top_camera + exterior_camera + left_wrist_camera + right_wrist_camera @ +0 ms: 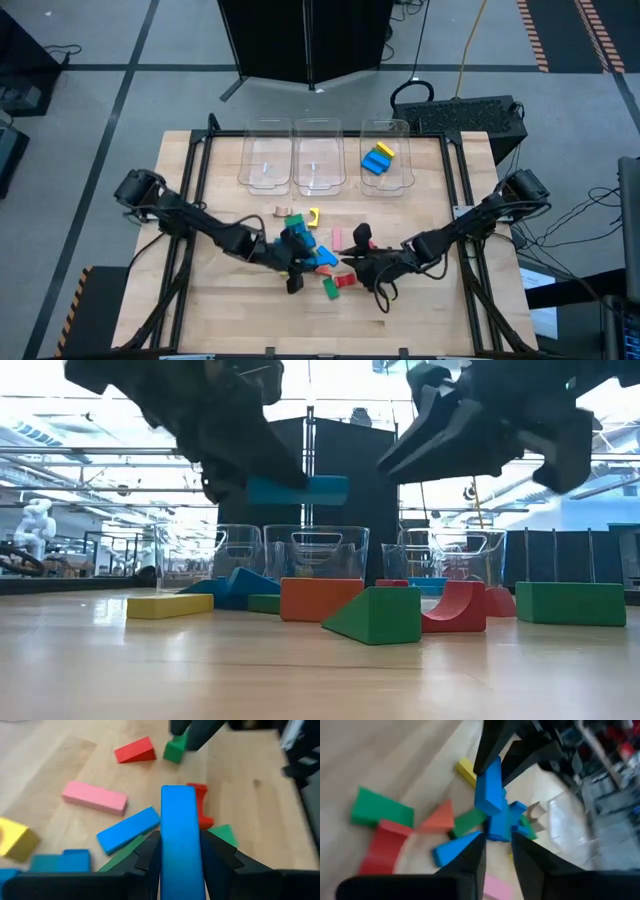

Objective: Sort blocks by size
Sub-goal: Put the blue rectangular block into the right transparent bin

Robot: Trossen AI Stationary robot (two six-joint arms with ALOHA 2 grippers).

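Clamped between the left gripper's point(180, 857) fingers, a long blue rectangular wooden block point(180, 837) hangs above the pile, lifted for binning; right gripper point(497, 847) hovers empty, slightly parted.

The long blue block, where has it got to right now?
The long blue block is held off the table in the left tool, above the pile of blocks at mid-table, in front of the three clear bins.
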